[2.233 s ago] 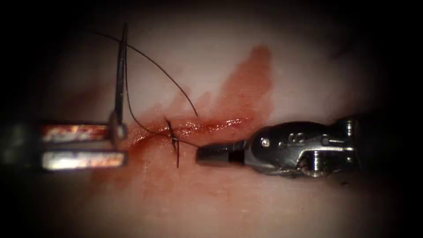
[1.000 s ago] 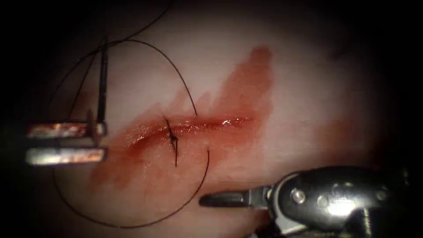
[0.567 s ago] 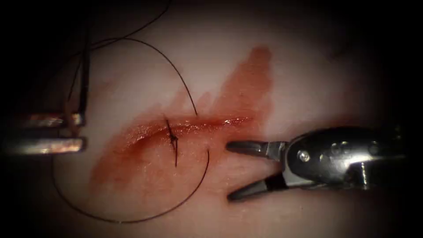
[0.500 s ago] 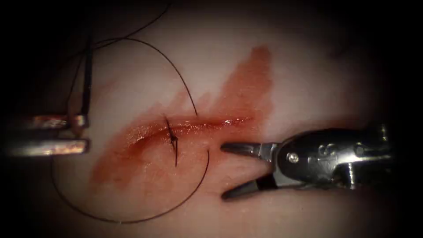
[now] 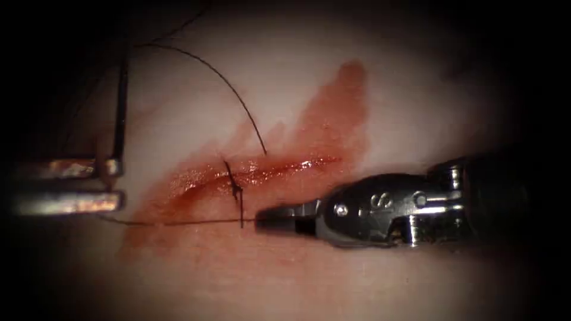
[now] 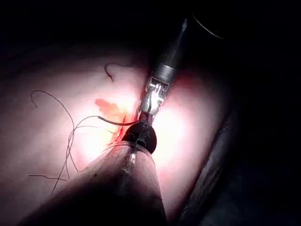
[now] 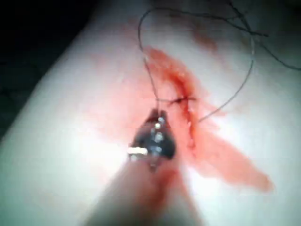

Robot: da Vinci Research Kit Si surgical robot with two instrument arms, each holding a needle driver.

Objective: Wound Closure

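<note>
Pale tissue (image 5: 416,89) as the ground throughout, darkening toward every edge of the frame. Across the middle, running from lower left up to the right, the cut (image 5: 285,165), wet with red fluid (image 5: 333,113) that spreads toward the upper right. Crossed near its middle by one dark stitch (image 5: 236,190).

From the right edge, the right tool (image 5: 262,220), jaws closed together on the thread (image 5: 178,223) just below the cut and just right of the stitch's lower end. From that grip, drawn straight and level across the lower middle of the frame toward the left tool (image 5: 121,184). Seen close in the right wrist view too: tip (image 7: 157,117) pinched on a straight run of thread (image 7: 150,80), beside the stitch.

At the left edge, the left tool clamped on the needle (image 5: 122,107) near its lower end. Needle clear of the tissue, standing almost upright toward the upper left of the frame, well apart from the cut.

Judged as the relation that matters: long axis of the held thread level, nearly along the cut, with the stitch between the two tools and far nearer the right one. A second strand rising from the cut just right of the stitch and arching to the upper left, slack.
</note>
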